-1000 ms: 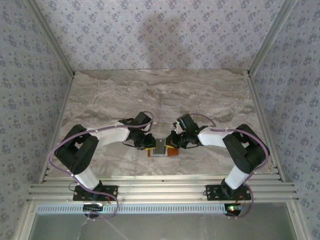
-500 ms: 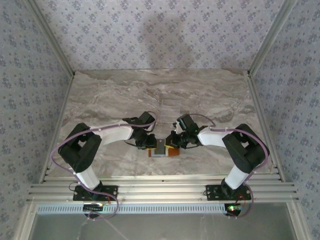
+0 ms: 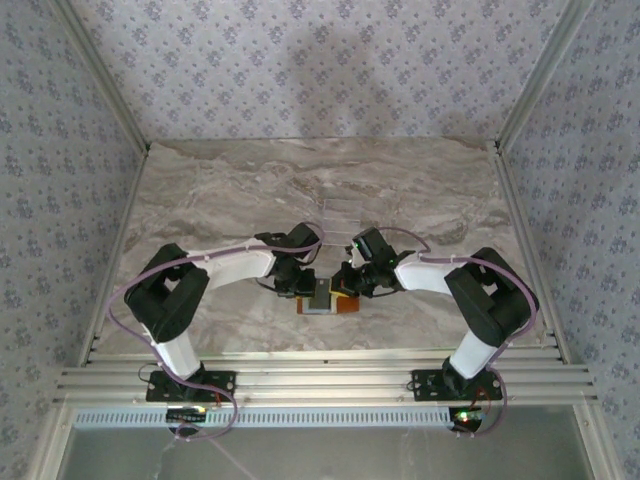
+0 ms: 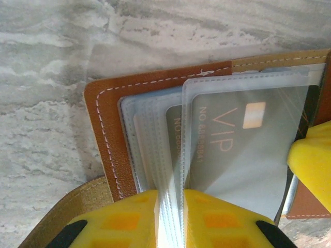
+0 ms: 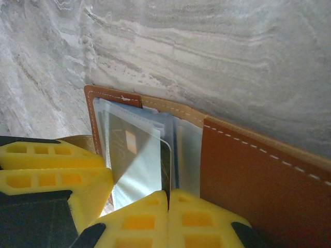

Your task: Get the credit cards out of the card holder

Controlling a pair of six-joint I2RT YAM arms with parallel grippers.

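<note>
**A:** Where is the card holder [image 3: 322,298]?

**B:** Just below the middle of the overhead frame, flat on the marble table [image 3: 200,200], with a claw at each side. A clear tray [image 3: 340,213] lies further up the frame, apart from it.

**A:** How does it look?

**B:** It is brown and leather-like, with pale stitching along the rim and a tan strip at the fold. It lies open. A stack of clear sleeves [image 4: 155,155] fans out of the grey-blue inside.

**A:** And the credit cards?

**B:** In the left wrist view a silvery-grey card [image 4: 232,150] sits inside the nearest sleeve at centre right. It bears "VIP", a row of digits and a pale gold chip. The edge of a second grey card [image 4: 175,134] peeks out behind it, to its left, also sleeved. Neither is out of the holder.

**A:** What about the left gripper [image 4: 169,201]?

**B:** It is at the bottom of its own view. Its yellow fingers [image 4: 119,222] are clamped on the lower edges of several sleeves, which are bunched between them.

**A:** And the right gripper [image 5: 168,199]?

**B:** It is at the bottom of the right wrist view, with its fingers pressed tight together. The edge of one sleeve, the one with the chip card, runs down into the seam between them. In the left wrist view one of its yellow fingers [image 4: 313,160] shows at the right edge, against that sleeve.
</note>
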